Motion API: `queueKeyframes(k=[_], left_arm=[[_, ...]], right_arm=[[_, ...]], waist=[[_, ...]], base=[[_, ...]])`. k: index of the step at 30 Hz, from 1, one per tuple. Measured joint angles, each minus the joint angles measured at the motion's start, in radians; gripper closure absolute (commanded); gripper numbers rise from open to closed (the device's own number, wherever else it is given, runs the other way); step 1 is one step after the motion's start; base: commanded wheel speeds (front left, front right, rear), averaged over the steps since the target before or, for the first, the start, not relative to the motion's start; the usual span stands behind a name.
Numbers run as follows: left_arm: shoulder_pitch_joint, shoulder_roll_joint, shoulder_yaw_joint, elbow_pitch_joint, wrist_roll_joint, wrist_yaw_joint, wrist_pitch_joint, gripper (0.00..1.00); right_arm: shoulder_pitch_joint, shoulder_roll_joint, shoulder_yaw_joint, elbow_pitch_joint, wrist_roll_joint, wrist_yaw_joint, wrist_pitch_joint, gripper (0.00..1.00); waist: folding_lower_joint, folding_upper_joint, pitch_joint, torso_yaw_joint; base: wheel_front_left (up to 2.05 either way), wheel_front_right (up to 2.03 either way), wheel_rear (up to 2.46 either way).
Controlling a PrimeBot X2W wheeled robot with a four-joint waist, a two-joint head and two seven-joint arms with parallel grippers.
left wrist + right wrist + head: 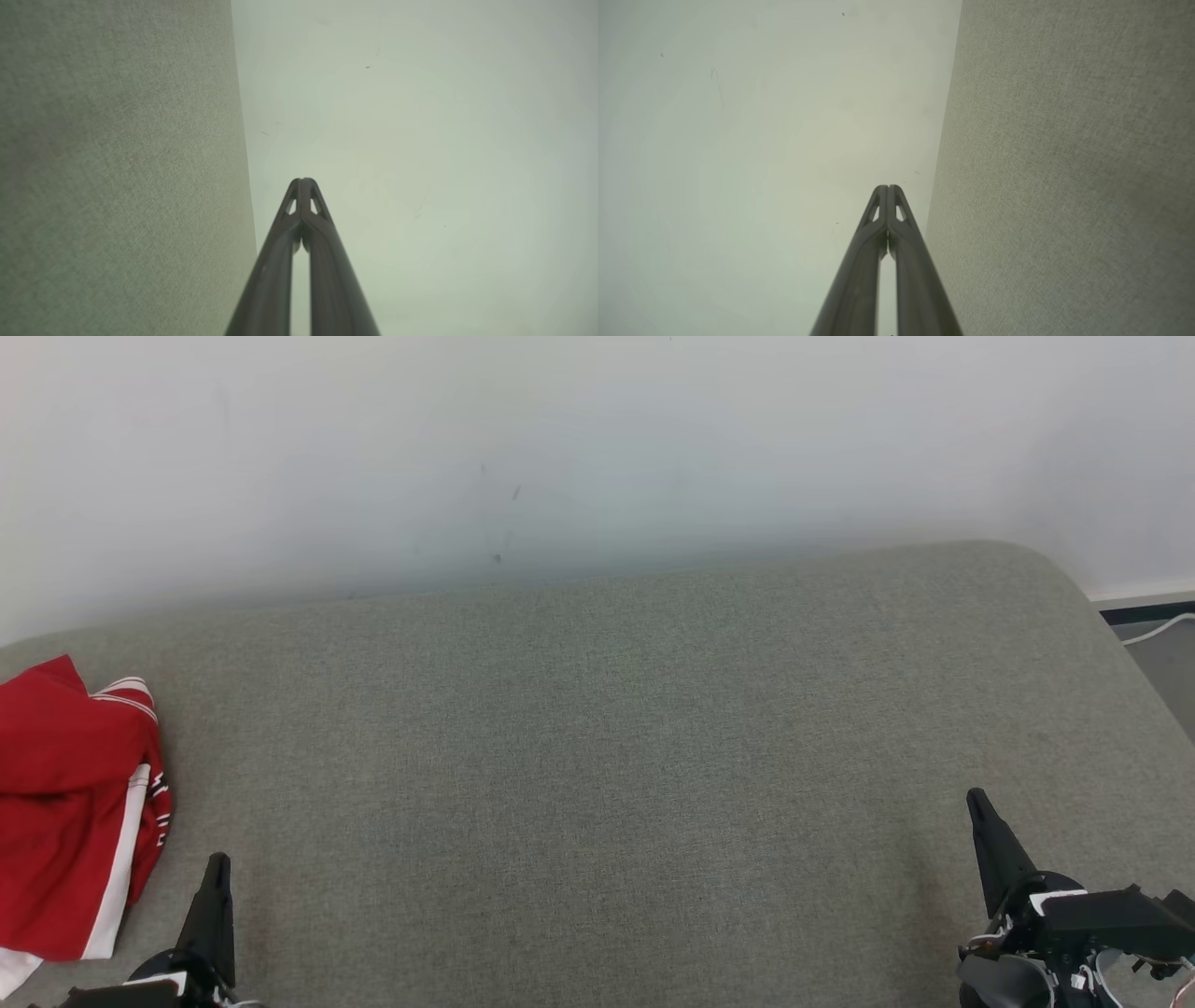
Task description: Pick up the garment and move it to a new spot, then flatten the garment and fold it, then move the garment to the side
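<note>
Left fingers (216,887) pressed shut, empty; right fingers (990,831) same, lower right. Red garment (70,803) sits bunched at the frame's left edge on the grey cushion (597,756). I'd open left wide, pinch a thick fold, lift cleanly.

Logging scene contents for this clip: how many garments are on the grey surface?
1. A red garment with white stripes lies at the left edge of the grey surface, beside the left gripper. The picture's edge cuts it off, so others could lie beyond.
</note>
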Motion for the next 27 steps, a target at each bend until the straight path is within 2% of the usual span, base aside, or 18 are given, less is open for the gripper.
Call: queueKeyframes(k=[12, 13, 14, 15, 16, 27], left_arm=[[0.001, -0.001, -0.001, 0.004, 0.000, 0.000, 0.000, 1.00], [0.005, -0.003, -0.002, 0.013, 0.000, 0.001, 0.000, 0.00], [0.014, -0.007, -0.003, 0.023, 0.000, 0.001, 0.000, 0.00], [0.024, -0.012, -0.004, 0.035, 0.000, 0.001, 0.000, 1.00], [0.034, -0.015, -0.005, 0.045, 0.000, 0.002, 0.000, 0.00], [0.038, -0.018, -0.043, 0.051, 0.013, 0.002, -0.034, 0.00]], right_arm=[[0.001, 0.001, 0.000, 0.004, 0.000, 0.000, 0.000, 1.00], [0.006, 0.004, 0.001, 0.012, 0.000, 0.000, 0.000, 0.00], [0.015, 0.008, 0.002, 0.023, 0.000, 0.000, 0.000, 0.00], [0.027, 0.012, 0.002, 0.034, 0.000, 0.000, 0.000, 1.00], [0.039, 0.016, 0.003, 0.044, 0.000, -0.002, 0.000, 0.00], [0.047, 0.018, 0.032, 0.049, -0.011, -0.003, -0.037, 0.00]], waist=[[0.0000, 0.0001, 0.000, 0.000], [0.0000, 0.0000, 0.000, 0.000], [0.0000, 0.0000, 0.000, 0.000], [0.0001, 0.0000, 0.000, 0.000], [0.0000, 0.0001, 0.000, 0.000], [0.0000, 0.0000, 0.001, 0.000]], base=[[0.00, 0.00, 0.00], [0.00, 0.00, 0.00], [0.00, 0.00, 0.00], [0.00, 0.00, 0.00], [0.00, 0.00, 0.00], [0.00, 0.00, 0.00]])
